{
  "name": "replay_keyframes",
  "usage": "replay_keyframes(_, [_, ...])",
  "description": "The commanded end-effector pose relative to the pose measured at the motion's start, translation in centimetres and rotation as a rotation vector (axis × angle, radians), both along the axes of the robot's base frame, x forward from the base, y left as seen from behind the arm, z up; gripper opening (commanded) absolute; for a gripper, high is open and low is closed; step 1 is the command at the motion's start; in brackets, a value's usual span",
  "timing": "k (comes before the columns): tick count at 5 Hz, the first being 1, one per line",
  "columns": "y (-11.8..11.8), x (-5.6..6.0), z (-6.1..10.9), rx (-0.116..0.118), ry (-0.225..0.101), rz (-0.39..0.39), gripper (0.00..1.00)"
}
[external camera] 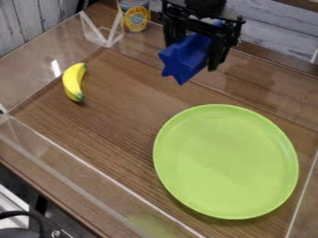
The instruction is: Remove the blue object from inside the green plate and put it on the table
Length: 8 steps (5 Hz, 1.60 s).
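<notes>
My black gripper [199,48] hangs at the top middle of the camera view, shut on the blue object [184,58], a deep-blue blocky lump held in the air above the wood-grain table [112,121]. The blue object is above and to the left of the green plate [226,160]. The plate is large, round and lime green, lies flat at the lower right, and holds nothing.
A yellow banana [74,82] lies on the table at the left. Clear acrylic walls [50,149] edge the tabletop. A small yellow-labelled container [136,17] stands beyond the far wall, left of the gripper.
</notes>
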State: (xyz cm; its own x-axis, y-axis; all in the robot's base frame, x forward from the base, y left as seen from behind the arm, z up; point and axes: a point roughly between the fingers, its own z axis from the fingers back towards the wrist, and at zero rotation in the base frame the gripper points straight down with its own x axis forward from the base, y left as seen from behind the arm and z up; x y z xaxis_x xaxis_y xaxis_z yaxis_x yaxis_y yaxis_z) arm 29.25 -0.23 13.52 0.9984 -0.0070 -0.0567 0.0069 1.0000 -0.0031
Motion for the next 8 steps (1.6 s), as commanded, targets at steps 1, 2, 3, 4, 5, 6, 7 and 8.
replay_keyframes(1, [1.0, -1.8, -0.3, -0.003, -0.004, 0.050, 0.00])
replay_keyframes(2, [2.3, -3.6, -0.8, -0.007, -0.028, 0.107, 0.00])
replay_keyframes(3, [4.6, -4.9, -1.6, -0.013, -0.044, 0.125, 0.00])
replay_keyframes(4, [6.6, -5.4, -2.6, -0.019, -0.063, 0.121, 0.00])
replay_keyframes(5, [7.3, -5.7, -3.4, -0.017, -0.069, 0.119, 0.00])
replay_keyframes(6, [7.5, -5.7, -3.8, -0.017, -0.069, 0.117, 0.00])
replay_keyframes(7, [7.7, -5.7, -4.3, -0.017, -0.068, 0.114, 1.00])
replay_keyframes(8, [7.8, -5.7, -4.7, -0.018, -0.068, 0.110, 1.00])
